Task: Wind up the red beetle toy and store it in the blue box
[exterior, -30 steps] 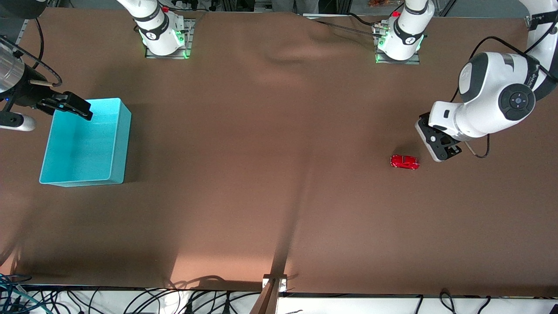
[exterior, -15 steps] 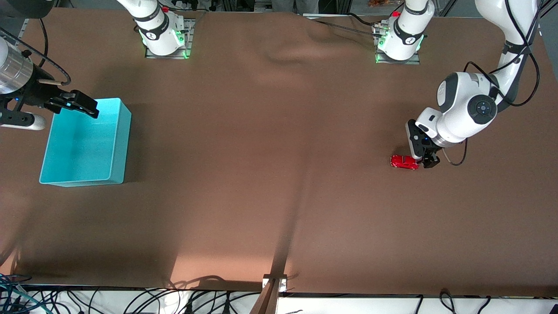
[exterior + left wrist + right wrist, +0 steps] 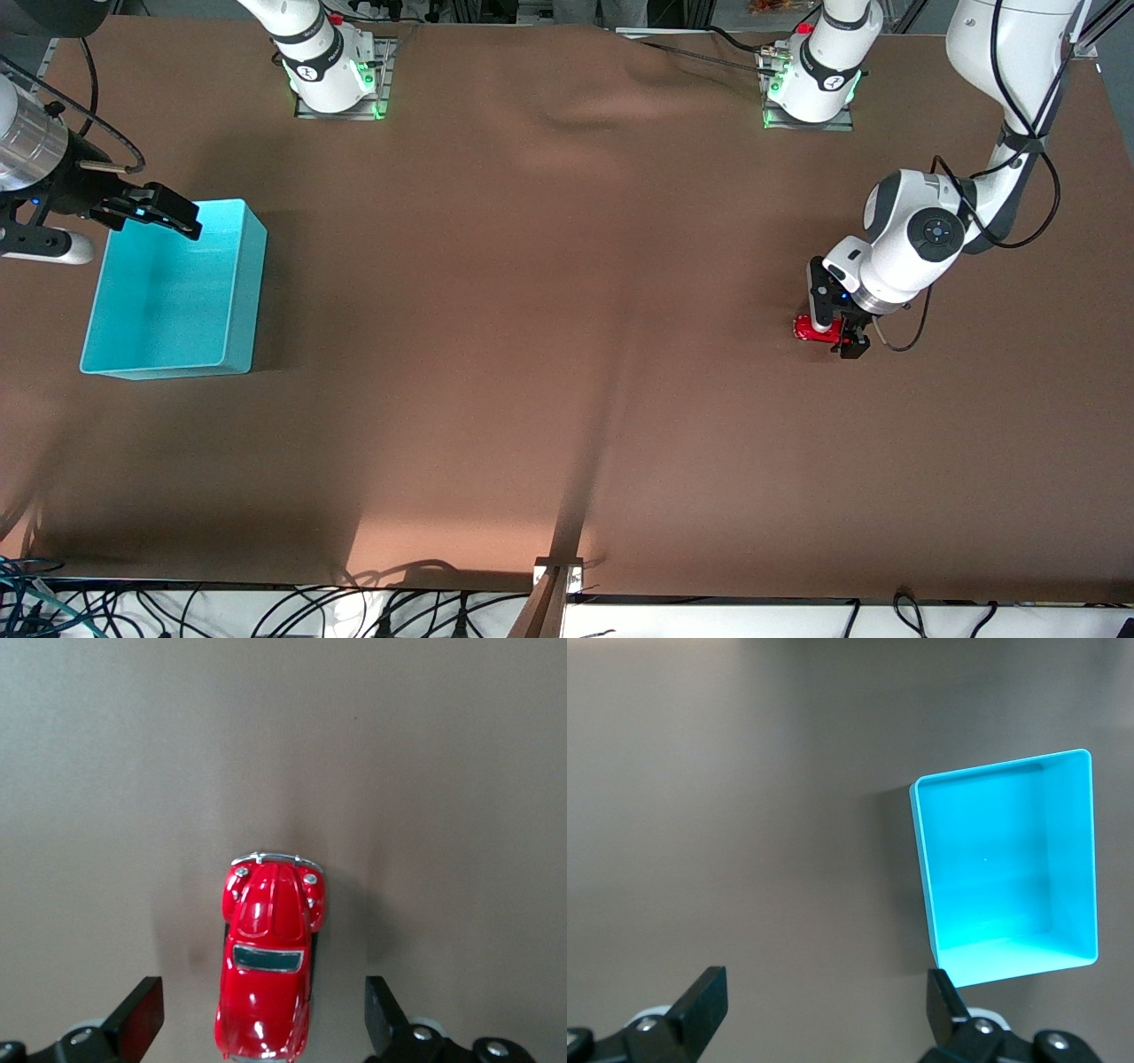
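Both tools gape empty; left tool [image 3: 837, 335] has dropped astride the red beetle toy [image 3: 813, 329].

A brown cloth [image 3: 532, 310] covers the table, rumpled into a low fold near the middle of the edge where the bases stand. A small metal bracket [image 3: 558, 574] sits at the middle of the edge nearest the front camera. Below that edge, dark cables [image 3: 292, 611] tangle on what seems a white floor.
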You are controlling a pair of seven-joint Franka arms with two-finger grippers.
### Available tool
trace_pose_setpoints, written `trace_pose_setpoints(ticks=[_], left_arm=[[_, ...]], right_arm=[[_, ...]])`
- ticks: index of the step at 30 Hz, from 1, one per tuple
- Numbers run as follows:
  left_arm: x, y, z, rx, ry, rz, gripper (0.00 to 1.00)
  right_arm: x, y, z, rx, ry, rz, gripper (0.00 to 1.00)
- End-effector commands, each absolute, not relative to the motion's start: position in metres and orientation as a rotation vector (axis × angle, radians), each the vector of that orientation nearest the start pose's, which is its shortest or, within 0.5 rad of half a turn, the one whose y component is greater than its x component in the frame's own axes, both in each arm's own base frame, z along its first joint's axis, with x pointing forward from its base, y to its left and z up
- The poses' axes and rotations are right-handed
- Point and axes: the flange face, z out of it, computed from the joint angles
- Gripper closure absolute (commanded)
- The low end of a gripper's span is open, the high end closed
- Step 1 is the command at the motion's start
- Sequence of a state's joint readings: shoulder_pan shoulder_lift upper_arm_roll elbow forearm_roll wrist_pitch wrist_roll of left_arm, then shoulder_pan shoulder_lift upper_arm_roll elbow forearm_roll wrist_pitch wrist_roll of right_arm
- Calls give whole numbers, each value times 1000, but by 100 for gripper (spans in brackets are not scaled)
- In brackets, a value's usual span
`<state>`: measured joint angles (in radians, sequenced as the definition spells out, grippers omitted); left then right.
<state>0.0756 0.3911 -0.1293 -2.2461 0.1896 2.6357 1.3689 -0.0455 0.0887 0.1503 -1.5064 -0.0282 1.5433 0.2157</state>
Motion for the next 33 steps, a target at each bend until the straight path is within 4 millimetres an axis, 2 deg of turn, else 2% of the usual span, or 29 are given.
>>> trace_pose_setpoints(ticks=[1,3,4,7,10,11,18,26,33], left_arm=[[539,-33,187,-2154,2229,37,0],[539,-33,183,-2157,2232,43,4],[539,-33,183,-2155,2234,43,12],[538,-34,182,-2148,2239,48,56],[539,-33,183,-2146,2240,48,81],[539,-33,183,-2144,2241,46,85],[541,-33,184,-2132,2248,44,93],[539,-32,176,-2140,2256,57,94],[542,-10,166,-2151,2264,70,93]], right_arm=[[575,54,606,-3160,168,83,0],[575,54,606,-3160,166,83,0],[575,54,606,-3160,166,83,0],[575,54,606,-3160,166,83,0],[575,54,606,-3160,164,83,0],[575,54,606,-3160,164,83,0],[575,54,606,-3160,164,83,0],[575,53,606,-3160,164,83,0],[575,54,606,-3161,161,83,0]])
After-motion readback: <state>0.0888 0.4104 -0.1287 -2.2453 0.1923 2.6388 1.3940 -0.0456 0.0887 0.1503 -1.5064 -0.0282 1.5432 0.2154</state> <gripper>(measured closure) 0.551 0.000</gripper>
